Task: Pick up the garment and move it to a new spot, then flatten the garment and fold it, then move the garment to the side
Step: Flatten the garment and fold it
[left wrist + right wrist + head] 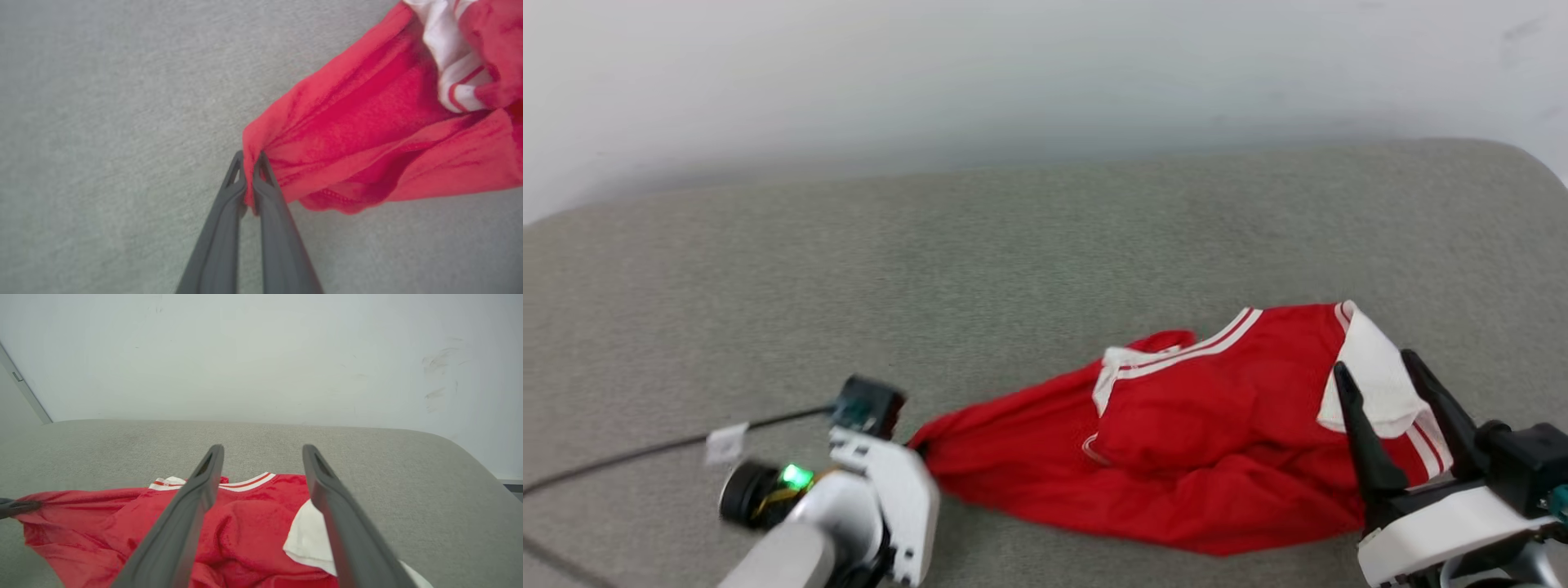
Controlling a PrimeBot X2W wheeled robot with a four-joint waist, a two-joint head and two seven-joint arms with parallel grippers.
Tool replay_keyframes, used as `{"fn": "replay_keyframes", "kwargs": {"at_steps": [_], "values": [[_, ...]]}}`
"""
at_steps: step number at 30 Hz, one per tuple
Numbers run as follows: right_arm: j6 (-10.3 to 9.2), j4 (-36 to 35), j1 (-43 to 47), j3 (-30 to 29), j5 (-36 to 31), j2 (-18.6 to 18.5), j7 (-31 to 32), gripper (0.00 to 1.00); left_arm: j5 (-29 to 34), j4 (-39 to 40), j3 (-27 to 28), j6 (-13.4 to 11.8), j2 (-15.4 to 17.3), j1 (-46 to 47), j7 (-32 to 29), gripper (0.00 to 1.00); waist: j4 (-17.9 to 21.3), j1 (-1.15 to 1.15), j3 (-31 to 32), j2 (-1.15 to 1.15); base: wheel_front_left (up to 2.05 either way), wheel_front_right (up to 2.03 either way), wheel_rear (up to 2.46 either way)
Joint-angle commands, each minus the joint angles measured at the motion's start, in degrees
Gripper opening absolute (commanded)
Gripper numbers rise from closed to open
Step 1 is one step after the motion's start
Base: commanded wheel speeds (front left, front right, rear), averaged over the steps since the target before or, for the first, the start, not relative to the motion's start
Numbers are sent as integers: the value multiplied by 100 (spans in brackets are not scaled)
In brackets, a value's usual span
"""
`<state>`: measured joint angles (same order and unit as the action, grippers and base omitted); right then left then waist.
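We have the garment (1217,433), a red T-shirt with white sleeves, lying crumpled on the grey upholstered surface (1013,261) toward four o'clock in the head view. One tapered corner of it is drawn out toward seven o'clock. There our left gripper (249,163) is clenched on a small bunch of red fabric, with only the fingertips biting. Our right gripper (1374,367) sits at the garment's four o'clock end with its fingers spread and nothing between them. They are above the white sleeve (1376,392), and they do not touch it. The main risk we see is the left pinch. It holds little cloth, so a quick lift or a sideways pull could let the corner slip out and drop the shirt in a heap. If we close the right gripper here, we would likely catch only air above the sleeve. The shirt would then be held only by the left pinch and be hard to flatten. The body is doubled over near the striped trim (1201,347), so a pull might drag the folds along instead of opening them. The garment also lies close to the six o'clock edge, and dragging it that way could let it slide off. The cable (645,449) at eight o'clock could snag our left arm.
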<state>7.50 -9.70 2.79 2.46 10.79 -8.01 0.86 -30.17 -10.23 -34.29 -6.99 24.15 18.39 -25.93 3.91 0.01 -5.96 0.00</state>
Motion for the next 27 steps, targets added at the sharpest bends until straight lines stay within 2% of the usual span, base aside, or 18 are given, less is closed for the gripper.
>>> {"fn": "replay_keyframes", "kwargs": {"at_steps": [1, 3, 4, 7, 11, 12, 13, 14, 20, 27], "values": [[-2, -85, 103, -43, -43, 24, 41, 100, -154, 192, 170, -247, 83, -447, 72, 0, -216, -1, 119, 0, 0, 0, 0], [-2, -137, 181, -57, -61, 48, 75, 100, -358, 336, 346, -490, 151, -912, 103, 0, -296, -1, 171, 0, 0, 0, 0], [-2, -137, 181, -57, -61, 48, 75, 100, -358, 336, 346, -490, 151, -912, 103, 0, -296, -1, 171, 0, 0, 0, 0], [-2, -212, 262, -55, -75, 74, 137, 100, -633, 470, 532, -773, 161, -1609, 137, 0, -353, -1, 226, 0, 0, 0, 0], [-2, -287, 341, -43, -89, 74, 199, 100, -937, 565, 635, -1025, 35, -2356, 210, 0, -375, -1, 311, 0, 0, 0, 0], [-2, -313, 342, -51, -90, 69, 215, 100, -964, 594, 667, -1073, -17, -2448, 280, 23, -384, -1, 325, 0, 0, 0, 0], [-2, -338, 346, -52, -89, 67, 243, 100, -983, 618, 677, -1108, -58, -2513, 344, 97, -393, -1, 335, 0, 0, 0, 0], [-2, -363, 355, -50, -101, 63, 242, 100, -984, 657, 698, -1130, -103, -2538, 437, 100, -402, -1, 354, 0, 0, 0, 0], [-2, -382, 463, -38, -86, 111, 328, 100, -632, 818, 777, -1185, -230, -2165, 1112, 100, -406, -1, 515, 0, 0, 0, 0], [-2, -360, 568, -72, -99, 185, 416, 100, -97, 959, 582, -928, -293, -1376, 1714, 100, -322, -1, 597, 0, 0, 0, 0]]}}
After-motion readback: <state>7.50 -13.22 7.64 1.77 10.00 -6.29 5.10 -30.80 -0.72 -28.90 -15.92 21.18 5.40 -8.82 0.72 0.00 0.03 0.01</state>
